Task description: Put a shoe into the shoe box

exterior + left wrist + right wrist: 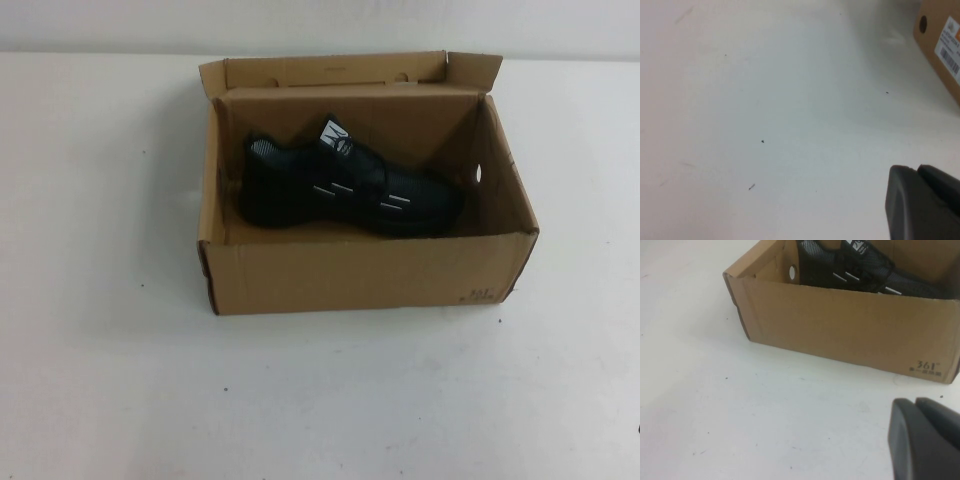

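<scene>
We find the shoe (pixel 345 190) lying inside the shoe box (pixel 360 275), on its floor, its length running along the box's long walls and its white tongue label turned toward the box's rear wall. The lid flap of the shoe box stands open at the rear. The shoe box rests on the white table (pixel 320 400).

In the right wrist view, the shoe (pixel 860 270) shows above the front wall of the shoe box (pixel 840 325), and dark print sits at one lower corner of that wall. The right gripper (pixel 925 440) is near the shoe box's front wall, above the table and apart from the box; it holds nothing we can see, and its fingers are fully shut.

The left gripper (pixel 922 202) is over bare table (pixel 765 115), beside a labelled corner of the shoe box (pixel 940 35); its fingers are likewise fully shut.
</scene>
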`<state>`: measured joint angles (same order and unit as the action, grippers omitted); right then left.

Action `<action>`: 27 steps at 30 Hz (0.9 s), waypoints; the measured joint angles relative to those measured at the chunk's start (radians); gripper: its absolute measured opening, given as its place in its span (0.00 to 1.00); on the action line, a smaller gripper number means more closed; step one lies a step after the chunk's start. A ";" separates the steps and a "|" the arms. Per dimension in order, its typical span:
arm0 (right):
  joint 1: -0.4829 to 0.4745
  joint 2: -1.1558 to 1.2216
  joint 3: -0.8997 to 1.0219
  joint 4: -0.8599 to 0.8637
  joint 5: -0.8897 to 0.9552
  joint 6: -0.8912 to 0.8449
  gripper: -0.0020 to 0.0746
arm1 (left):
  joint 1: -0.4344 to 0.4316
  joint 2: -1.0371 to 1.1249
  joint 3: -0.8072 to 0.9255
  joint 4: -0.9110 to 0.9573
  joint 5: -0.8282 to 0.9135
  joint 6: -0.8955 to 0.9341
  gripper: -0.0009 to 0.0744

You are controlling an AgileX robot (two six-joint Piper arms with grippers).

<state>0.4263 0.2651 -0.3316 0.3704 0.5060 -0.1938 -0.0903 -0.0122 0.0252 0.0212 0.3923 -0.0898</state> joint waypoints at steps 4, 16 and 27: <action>0.000 0.000 0.000 0.000 0.000 0.000 0.01 | 0.000 0.000 0.000 0.000 0.000 0.000 0.01; -0.193 -0.136 0.000 0.030 0.033 0.000 0.01 | 0.000 0.000 0.000 0.000 0.000 0.000 0.01; -0.328 -0.253 0.044 -0.145 -0.002 0.000 0.01 | 0.000 0.000 0.000 0.002 0.000 -0.001 0.01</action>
<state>0.0980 0.0120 -0.2875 0.2254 0.5044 -0.1938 -0.0903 -0.0122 0.0252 0.0231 0.3923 -0.0903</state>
